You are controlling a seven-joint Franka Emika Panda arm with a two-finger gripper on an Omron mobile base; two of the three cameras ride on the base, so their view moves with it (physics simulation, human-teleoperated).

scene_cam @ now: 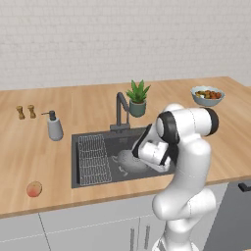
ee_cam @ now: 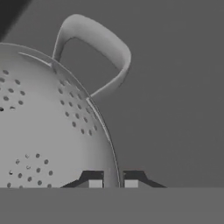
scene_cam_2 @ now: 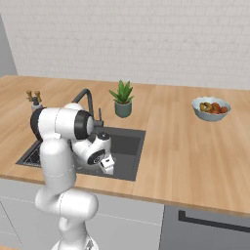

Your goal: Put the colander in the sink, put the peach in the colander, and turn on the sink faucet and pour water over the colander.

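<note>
A white brick wall (scene_cam: 122,39) is seen behind a long wooden counter (scene_cam: 88,105) (light, warm-toned). Grey cabinet doors (scene_cam: 98,230) with slim handles are set below it, and a dark appliance front (scene_cam_2: 205,229) is fitted at the right.

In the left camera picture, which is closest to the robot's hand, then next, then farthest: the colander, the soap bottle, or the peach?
1. The colander: in the sink, right under the gripper, whose fingertips straddle its rim.
2. The soap bottle: on the counter, left of the sink.
3. The peach: far left, near the counter's front edge.
</note>
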